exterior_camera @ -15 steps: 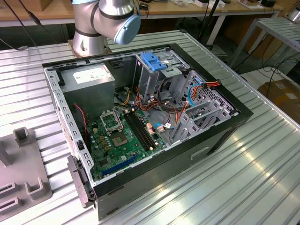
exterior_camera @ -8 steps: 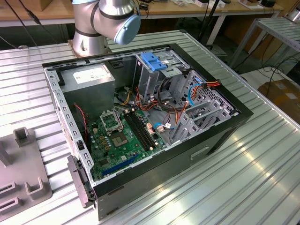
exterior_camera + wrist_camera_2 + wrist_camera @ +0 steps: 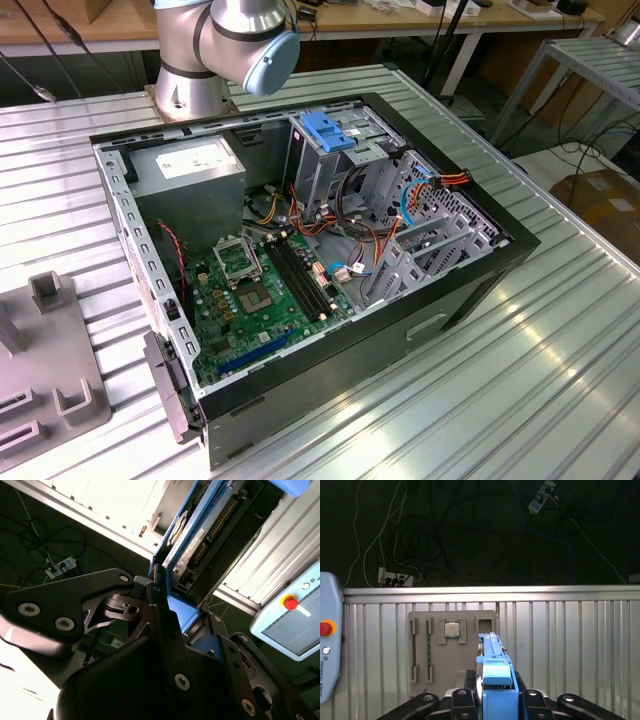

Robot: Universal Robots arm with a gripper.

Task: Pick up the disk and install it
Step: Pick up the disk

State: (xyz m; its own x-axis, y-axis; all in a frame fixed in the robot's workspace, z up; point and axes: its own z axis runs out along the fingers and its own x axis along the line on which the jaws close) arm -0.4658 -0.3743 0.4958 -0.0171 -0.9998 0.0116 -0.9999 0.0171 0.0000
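One gripper (image 3: 492, 692) clamps the disk (image 3: 491, 655) edge-on, its long axis pointing straight out from the wrist.

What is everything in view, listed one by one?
table: one, silver, ribbed top
computer case: one, black, open on the table
motherboard: one, green, inside the case
power supply: one, grey, inside the case
bracket: one, blue, atop the drive cage
fixture plate: one, grey, on the table
pendant: one, pale, red button, seen against the table
power strips: two, white, on the dark floor
disk: one, blue-railed, in the robot's grip
arm: one, silver, blue cap, beyond the case
fingers: two, black, shut on the disk
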